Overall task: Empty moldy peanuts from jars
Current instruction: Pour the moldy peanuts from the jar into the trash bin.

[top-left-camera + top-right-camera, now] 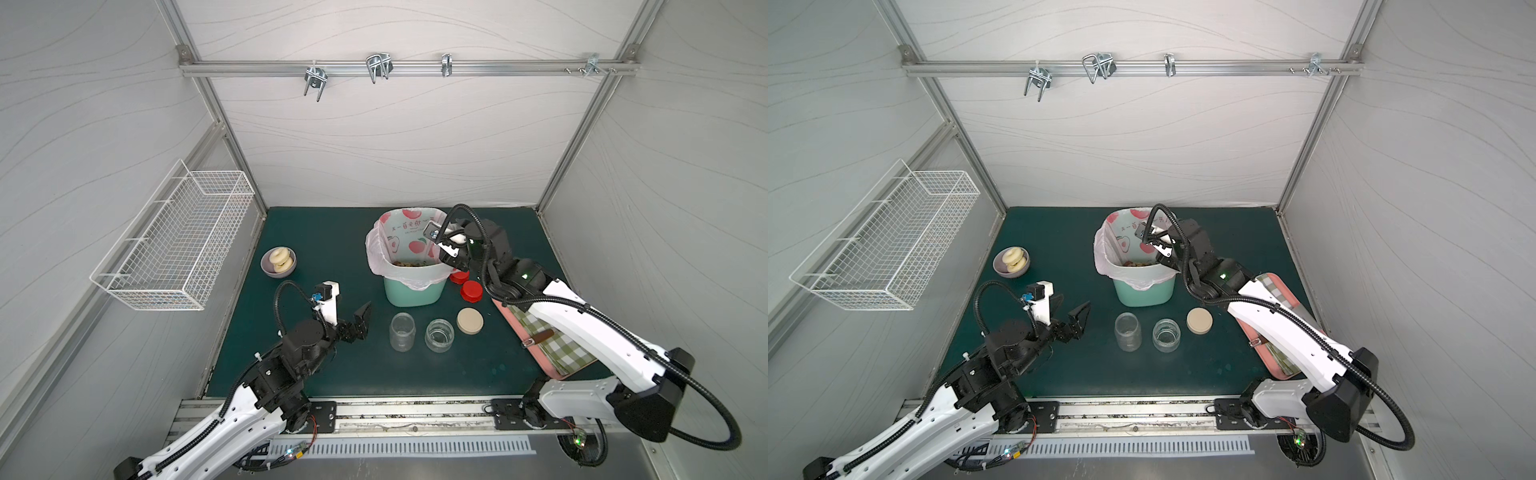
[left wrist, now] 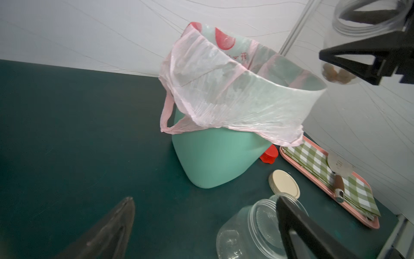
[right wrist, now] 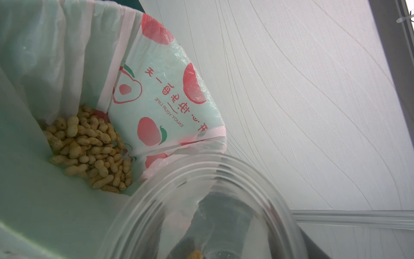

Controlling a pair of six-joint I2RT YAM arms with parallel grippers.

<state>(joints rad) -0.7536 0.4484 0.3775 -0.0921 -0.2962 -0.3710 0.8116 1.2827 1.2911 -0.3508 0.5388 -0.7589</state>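
While the right gripper [image 1: 444, 244] clamps one jar [image 2: 349, 56] over the bin [image 1: 411, 293] | jars: three (two open jars [image 1: 402, 331] [image 1: 439, 335] stand near) | two red lids [image 1: 471, 290], one beige lid [image 1: 470, 321] | left gripper [image 1: 1070, 306] spread, empty, left of them | peanuts [image 3: 89, 148] heaped in bin, plain only in right wrist view; left wrist view shows few inside held jar.

A taller clear jar [image 1: 402, 331] and a squat clear jar [image 1: 439, 335] stand upright, lidless and empty, side by side on the tabletop [image 1: 332, 365] near the mint-green bin [image 1: 411, 293]. A third clear jar [image 3: 201, 201] is held tilted over that bin, a few moldy peanuts [image 2: 338, 75] inside. The pale tan, in-shell peanut heap [image 3: 89, 148] lies at the bin's bottom.
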